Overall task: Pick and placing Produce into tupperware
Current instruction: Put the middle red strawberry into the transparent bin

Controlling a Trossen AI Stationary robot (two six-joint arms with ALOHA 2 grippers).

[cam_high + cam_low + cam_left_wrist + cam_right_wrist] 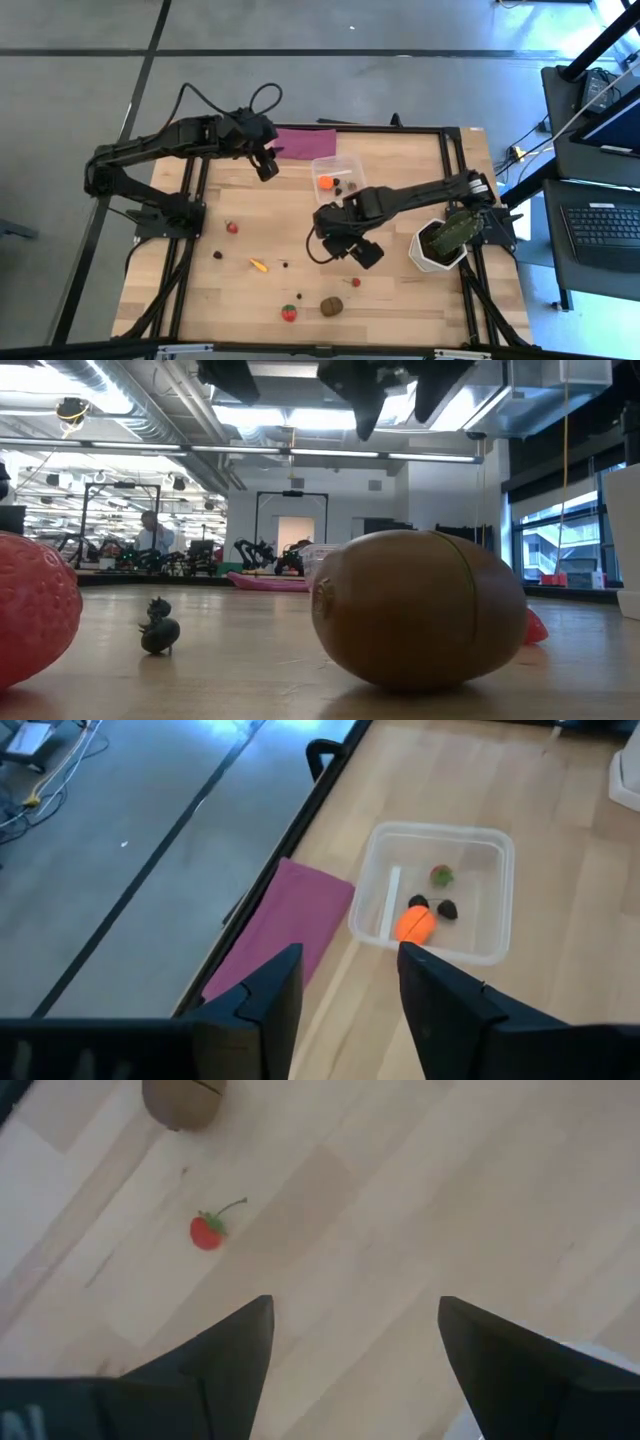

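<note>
The clear square tupperware [336,173] [440,905] stands at the table's far middle. It holds an orange ball [415,923], dark bits [447,908] and a small green-and-red piece [441,875]. My left gripper [267,165] [350,955] hovers open just left of it, holding nothing. My right gripper [366,252] [355,1305] hangs open above the table, pointing down. A red cherry [355,282] [207,1232] and a brown oval lump [332,305] [420,610] lie on the wood just nearer than it. Also on the table are a strawberry [289,313], a yellow banana [259,265] and a red piece [232,227].
A flat purple cloth [305,143] [285,930] lies on the far edge, left of the tupperware. A green cactus-like plant in a white pot [443,242] stands right of my right gripper. Tiny dark bits [217,254] [285,265] lie on the wood near the banana.
</note>
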